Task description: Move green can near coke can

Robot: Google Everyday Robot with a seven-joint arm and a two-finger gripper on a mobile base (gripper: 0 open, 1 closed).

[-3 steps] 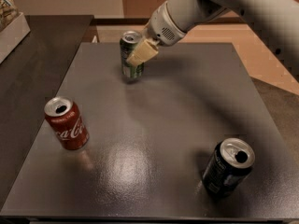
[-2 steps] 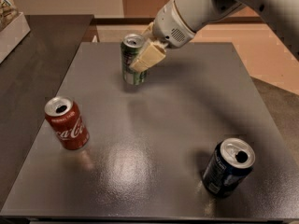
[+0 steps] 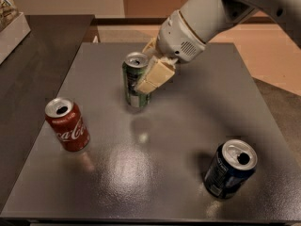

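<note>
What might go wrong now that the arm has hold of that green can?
The gripper, over the far middle of the table, has its jaws shut on the green can, gripping its upper part, so it may tilt or slip on the way. The coke can stands near the left edge of the table; a nudge on arrival might tip it or push it off.

Smooth grey table (image 3: 188, 126), half-glossy, throwing soft reflections. Green can (image 3: 130, 81), coke can (image 3: 68, 126) and dark can (image 3: 228, 171): shiny painted metal with bare silver tops. Gripper (image 3: 143, 72) of matt cream plastic, clasped on the green can at the table's far middle
</note>
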